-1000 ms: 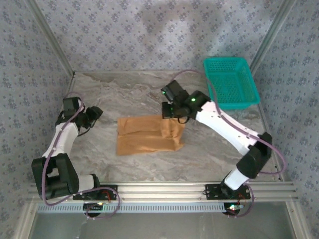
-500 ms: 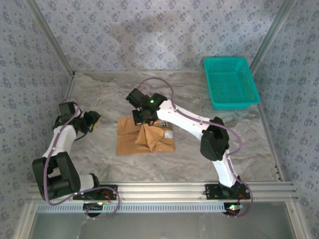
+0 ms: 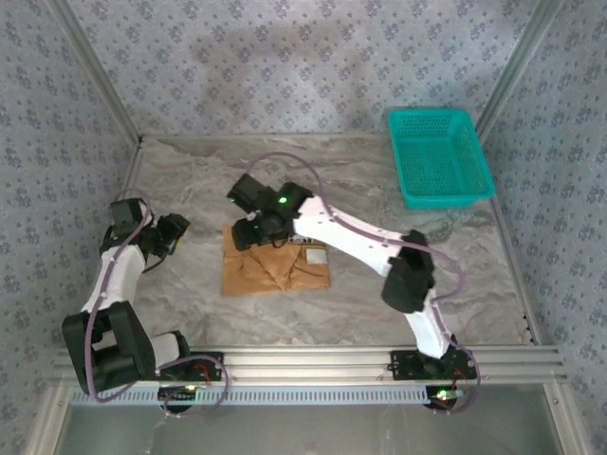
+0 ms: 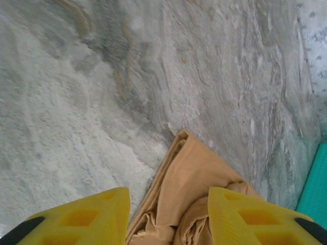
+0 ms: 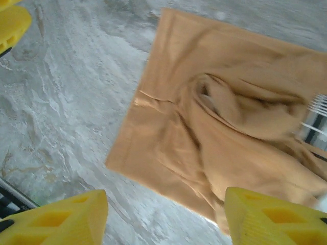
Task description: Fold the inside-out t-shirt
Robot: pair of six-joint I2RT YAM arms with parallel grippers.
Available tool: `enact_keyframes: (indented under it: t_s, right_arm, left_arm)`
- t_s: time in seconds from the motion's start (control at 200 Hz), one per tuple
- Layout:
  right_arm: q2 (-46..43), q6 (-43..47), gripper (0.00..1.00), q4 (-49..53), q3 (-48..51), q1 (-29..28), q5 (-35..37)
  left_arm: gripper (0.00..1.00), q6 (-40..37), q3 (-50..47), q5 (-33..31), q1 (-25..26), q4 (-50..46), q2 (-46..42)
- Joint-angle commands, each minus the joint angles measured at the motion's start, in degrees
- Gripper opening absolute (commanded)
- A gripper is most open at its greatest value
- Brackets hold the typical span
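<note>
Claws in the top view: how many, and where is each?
2. The right claw hangs over the t-shirt at its far-left corner; the left claw sits off to the shirt's left, apart from it.

A marble-patterned tabletop, grey veined with beige, fills the floor of a small booth. Three walls close it in, the back wall, the left wall and the right wall, all papered in the same pale blue-grey with a small repeating floral print. Slim aluminium posts run up the left corner and the right corner. A slotted aluminium rail spans the near edge of the table, with a ribbed strip just below it. The light is soft and even, and a faint shadow lies on the back wall.
</note>
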State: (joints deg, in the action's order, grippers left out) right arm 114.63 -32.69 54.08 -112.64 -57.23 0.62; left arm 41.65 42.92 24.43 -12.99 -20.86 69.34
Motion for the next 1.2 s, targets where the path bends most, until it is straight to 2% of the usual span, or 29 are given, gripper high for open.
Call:
enact_keyframes:
  t_s: [0.0,0.1,0.16,0.23,0.295,0.435,0.655,0.874,0.939,1.019,1.144,1.194]
  right_arm:
    - [-10.56,-1.63,0.51,-5.4,14.23,7.47,-0.4]
    - [-16.36,-2.91,0.24,-14.94,29.05,15.77,-6.91]
    - [-17.1,-4.36,0.13,-20.24,35.24,21.03,-11.16]
    - [-15.53,-4.84,0.11,-24.64,38.44,25.42,-16.54]
    - [-12.82,-3.86,0.1,-25.64,38.5,27.19,-17.79]
    - [-6.24,-3.81,0.1,-25.16,35.67,28.44,-18.6]
    - [1.53,-3.85,0.1,-25.43,31.24,29.72,-18.11]
    - [4.9,-4.05,0.1,-25.39,28.53,28.9,-17.64]
    - [5.92,-3.88,0.09,-24.8,27.86,28.8,-17.27]
    - [6.83,-3.86,0.08,-24.24,27.3,28.84,-16.56]
    - [8.33,-3.87,0.05,-22.36,26.49,28.76,-14.48]
    - [9.02,-4.11,0.04,-20.49,25.99,28.87,-13.21]
  left_arm:
    - [0.45,-0.08,1.31,-3.8,8.47,0.56,-2.12]
    - [0.46,-0.28,4.83,-9.58,20.14,-1.4,-0.29]
    - [0.46,0.29,6.6,-12.17,26.57,-1.9,1.59]
    - [0.46,0.17,8.89,-14.95,33.77,-2.42,4.64]
    - [0.47,-0.32,11.83,-17.12,39.33,-4.1,8.46]
    - [0.53,-2.19,18.91,-19.3,46.98,-7.85,17.74]
    - [0.6,-6.66,29.75,-21.89,52.59,-17.72,28.32]
    - [0.6,-7.48,29.22,-21.43,53.92,-20.22,33.02]
    - [0.57,-7.8,28.19,-21.51,54.28,-20.18,33.39]
    - [0.44,-8.22,26.86,-22.12,54.32,-20.4,33.45]
    - [0.12,-8.51,25.93,-25.34,54.31,-22.5,31.78]
    - [0.08,-8.2,25.46,-26.76,54.26,-23.21,30.09]
